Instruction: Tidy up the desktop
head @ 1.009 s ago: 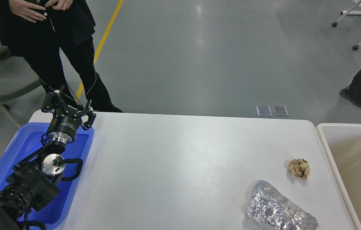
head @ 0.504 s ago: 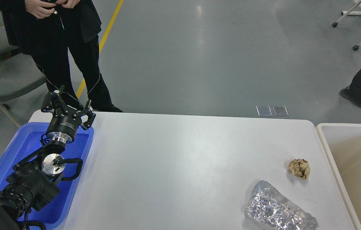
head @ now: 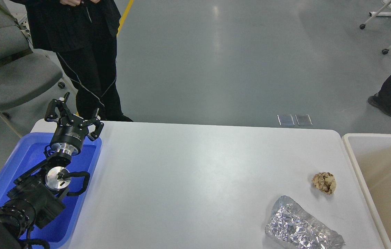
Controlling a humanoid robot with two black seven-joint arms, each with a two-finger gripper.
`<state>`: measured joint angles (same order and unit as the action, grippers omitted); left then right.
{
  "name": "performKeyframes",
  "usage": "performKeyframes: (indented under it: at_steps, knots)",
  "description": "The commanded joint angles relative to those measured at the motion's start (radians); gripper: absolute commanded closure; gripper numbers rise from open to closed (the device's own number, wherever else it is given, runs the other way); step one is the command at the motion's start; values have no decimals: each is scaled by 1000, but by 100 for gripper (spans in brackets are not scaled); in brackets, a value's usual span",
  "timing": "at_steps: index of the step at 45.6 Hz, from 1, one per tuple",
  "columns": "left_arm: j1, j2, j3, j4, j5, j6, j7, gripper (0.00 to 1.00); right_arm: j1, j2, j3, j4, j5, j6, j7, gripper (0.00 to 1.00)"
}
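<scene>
Desktop (head: 188,180) fills the view's middle, with two bits of litter near its right edge, likely awaiting the beige bin (head: 354,162) just beside; what that bin holds I cannot tell. Blue tray (head: 26,155) on the left shows nothing inside. Crumpled foil (head: 300,226) lies near a paper wad (head: 324,182). Left gripper (head: 72,112) hangs above the tray, fingers spread, empty; the right one is unseen

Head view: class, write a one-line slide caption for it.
Left gripper open above blue tray; crumpled paper ball and foil bag remain on white desktop.
</scene>
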<state>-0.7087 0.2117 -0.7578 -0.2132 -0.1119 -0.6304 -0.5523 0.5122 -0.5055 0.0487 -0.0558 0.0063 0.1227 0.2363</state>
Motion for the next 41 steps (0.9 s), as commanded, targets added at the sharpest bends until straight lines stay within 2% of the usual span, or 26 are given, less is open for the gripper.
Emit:
performKeyframes:
  at_steps: [1, 25, 33, 37, 41]
  knots:
    - [0, 0, 0, 0, 0, 0, 0, 0, -1, 8, 5, -4, 1, -84, -2, 1]
    - [0, 0, 0, 0, 0, 0, 0, 0, 12, 8, -21, 1, -20, -74, 1, 0]
    - [0, 0, 0, 0, 0, 0, 0, 0, 69, -8, -1, 25, -2, -48, 6, 0]
    - [0, 0, 0, 0, 0, 0, 0, 0, 94, -42, 14, 97, 1, -46, 8, 0]
    - [0, 0, 0, 0, 0, 0, 0, 0, 112, -97, 92, 247, 1, -44, 11, 0]
